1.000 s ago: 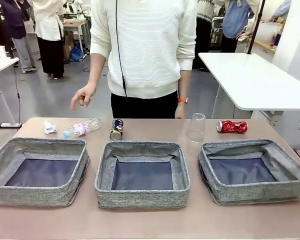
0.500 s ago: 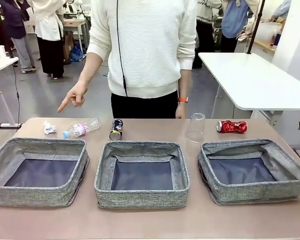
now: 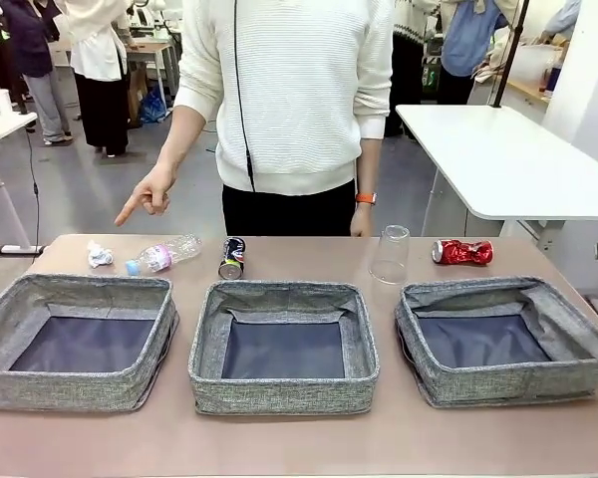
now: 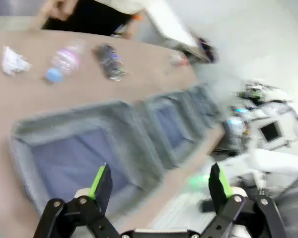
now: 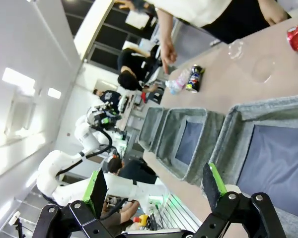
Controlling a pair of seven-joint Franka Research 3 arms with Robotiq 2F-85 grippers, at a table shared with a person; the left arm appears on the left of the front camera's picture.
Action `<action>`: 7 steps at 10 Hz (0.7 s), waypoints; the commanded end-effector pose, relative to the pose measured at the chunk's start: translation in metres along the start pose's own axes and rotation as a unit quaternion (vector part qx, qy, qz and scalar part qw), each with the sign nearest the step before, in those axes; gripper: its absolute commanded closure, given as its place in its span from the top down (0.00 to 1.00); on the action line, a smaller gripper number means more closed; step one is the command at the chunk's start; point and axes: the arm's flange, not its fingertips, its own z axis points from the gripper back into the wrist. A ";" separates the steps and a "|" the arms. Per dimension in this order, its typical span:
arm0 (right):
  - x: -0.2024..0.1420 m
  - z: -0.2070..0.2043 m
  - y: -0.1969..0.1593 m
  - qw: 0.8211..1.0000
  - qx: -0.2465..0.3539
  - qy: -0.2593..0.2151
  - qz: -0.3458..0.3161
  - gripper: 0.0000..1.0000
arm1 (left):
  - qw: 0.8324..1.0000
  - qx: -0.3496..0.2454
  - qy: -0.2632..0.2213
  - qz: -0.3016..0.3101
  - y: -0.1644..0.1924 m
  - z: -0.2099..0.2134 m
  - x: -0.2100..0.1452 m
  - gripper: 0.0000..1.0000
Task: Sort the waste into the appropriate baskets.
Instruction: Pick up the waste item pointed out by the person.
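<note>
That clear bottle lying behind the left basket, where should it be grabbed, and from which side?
Take the clear bottle at its pink label, mid-body, coming down from above. It lies on its side, blue cap toward the robot's left, so a grip crosswise to its length probably fits best. The paper ball and dark can lie apart from it on either side.

Your work surface is a plain brown tabletop [image 3: 279, 443]. Across it from you stands a person in a white ribbed knit sweater [image 3: 299, 90] and black trousers, with a thin black cord [image 3: 240, 100] hanging down the front and an orange wristband [image 3: 365, 198]. Behind, to the right, note a white rectangular table [image 3: 508, 159]. Far left, a white paper cup [image 3: 2, 102] sits on a side table, near a bystander in a white top [image 3: 98, 50]. A black-and-white pen-like stick [image 3: 10, 249] lies at the left edge; you cannot tell its kind.
</note>
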 end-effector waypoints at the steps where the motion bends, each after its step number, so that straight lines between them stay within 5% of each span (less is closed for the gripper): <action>1: 0.005 -0.001 0.000 1.000 0.009 -0.007 0.015 1.00 | 0.923 0.364 0.031 -0.123 -0.002 -0.047 0.040 1.00; 2: 0.005 -0.001 0.000 1.000 0.009 -0.007 0.015 1.00 | 0.903 0.389 0.111 -0.147 -0.003 -0.077 0.046 1.00; 3: 0.005 -0.001 0.000 1.000 0.009 -0.007 0.015 1.00 | 0.908 0.361 0.148 -0.152 -0.002 -0.094 0.047 1.00; 5: 0.005 -0.001 0.000 1.000 0.009 -0.007 0.015 1.00 | 0.967 0.211 0.053 -0.130 -0.015 -0.069 0.057 1.00; 6: 0.005 -0.001 0.000 1.000 0.009 -0.007 0.015 1.00 | 0.967 0.211 0.053 -0.130 -0.015 -0.069 0.057 1.00; 7: 0.005 -0.001 0.000 1.000 0.009 -0.007 0.015 1.00 | 0.950 0.256 0.079 -0.159 -0.016 -0.098 0.059 1.00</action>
